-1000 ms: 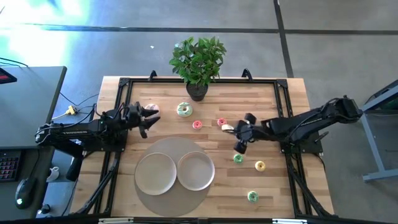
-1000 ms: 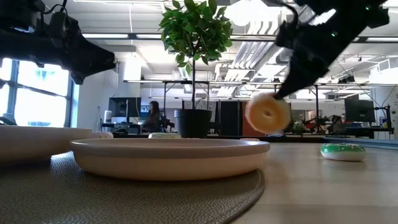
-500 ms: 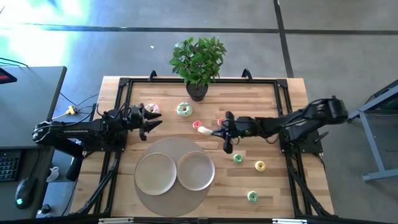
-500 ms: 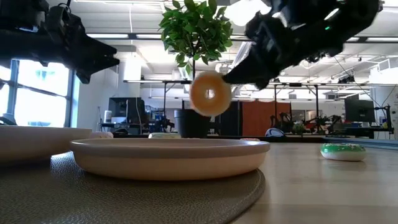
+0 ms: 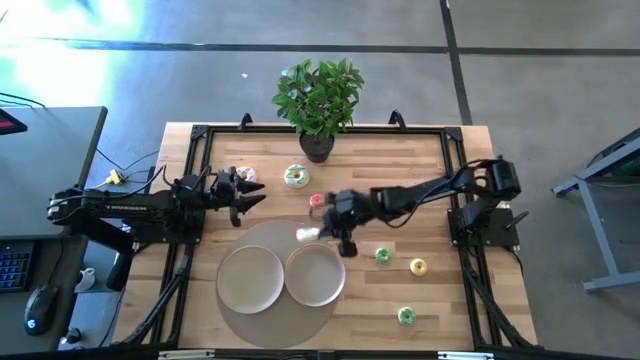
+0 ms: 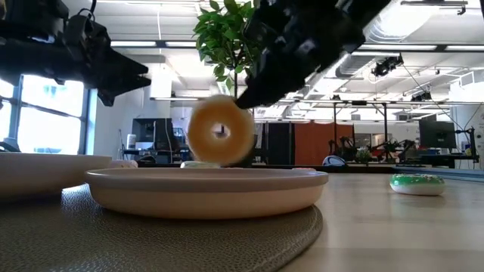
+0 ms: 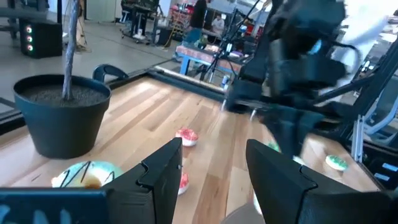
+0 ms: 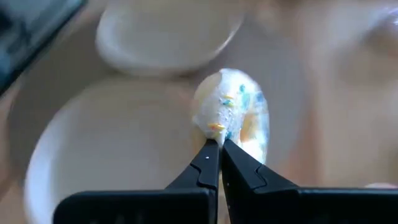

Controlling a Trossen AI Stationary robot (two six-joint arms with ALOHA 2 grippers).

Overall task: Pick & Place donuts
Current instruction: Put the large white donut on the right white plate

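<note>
While clenched on its rim, right gripper (image 8: 221, 149) dangles cream donut (image 8: 233, 115) above plate (image 8: 74, 143).

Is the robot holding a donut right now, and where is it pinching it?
Yes. The right gripper is shut on the cream donut, pinching its rim at the edge so it hangs above the plate. The left gripper is open and holds nothing.

Setting: open-plan office doubling as a robotics lab. Low view past the wooden table (image 5: 440, 290) shows ceiling strip lights (image 6: 446, 47), exposed ducting, large windows (image 6: 45, 125) and desks with monitors (image 6: 147, 130). High view shows polished concrete floor (image 5: 540, 70) and a side desk (image 5: 40, 150) with keyboard and mouse.
</note>
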